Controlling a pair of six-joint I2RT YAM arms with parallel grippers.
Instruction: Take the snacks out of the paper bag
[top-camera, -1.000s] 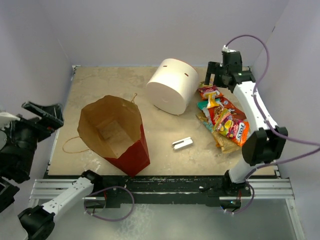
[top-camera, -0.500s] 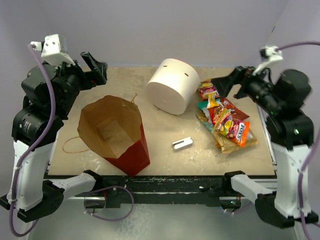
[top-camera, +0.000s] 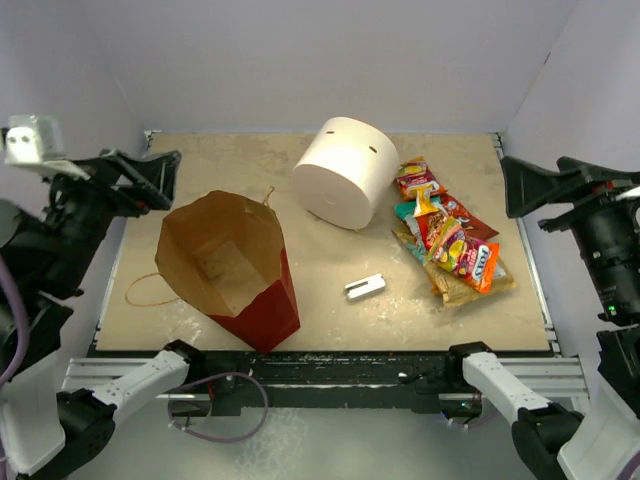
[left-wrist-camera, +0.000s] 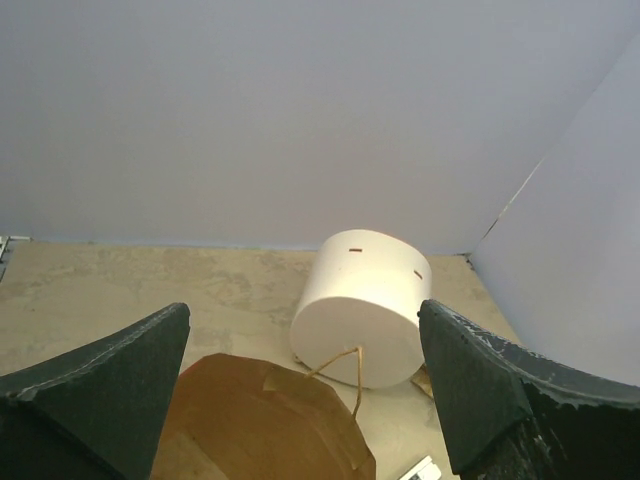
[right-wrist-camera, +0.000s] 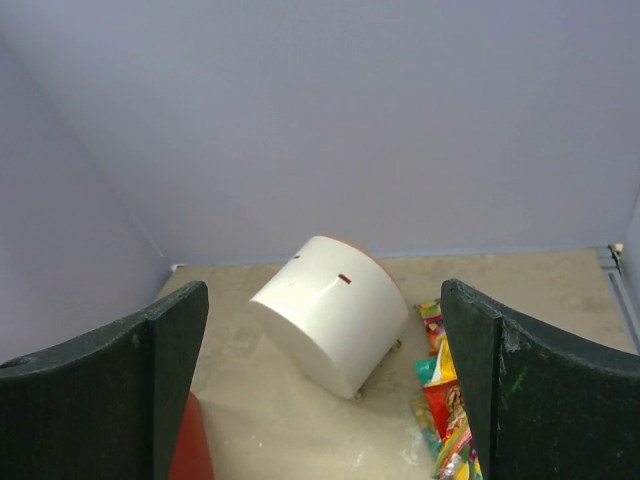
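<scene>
The paper bag (top-camera: 225, 262) stands upright at the left of the table, red outside, its brown mouth open and nothing showing inside. It also shows in the left wrist view (left-wrist-camera: 250, 425) and as a red corner in the right wrist view (right-wrist-camera: 190, 450). The snacks (top-camera: 450, 235) lie in a pile at the right, outside the bag, and show in the right wrist view (right-wrist-camera: 445, 405). My left gripper (top-camera: 148, 180) is open and empty, held high at the left edge. My right gripper (top-camera: 528, 188) is open and empty, held high at the right edge.
A big white cylinder (top-camera: 345, 170) lies on its side between the bag and the snacks, also seen by the left wrist (left-wrist-camera: 365, 300) and the right wrist (right-wrist-camera: 330, 305). A small grey bracket (top-camera: 365, 287) lies near the front middle. Walls stand on three sides.
The right gripper has left the far end of the snack pile and pulled back high to the right edge. The left arm rose at the left edge. Bag and snacks stayed put.
</scene>
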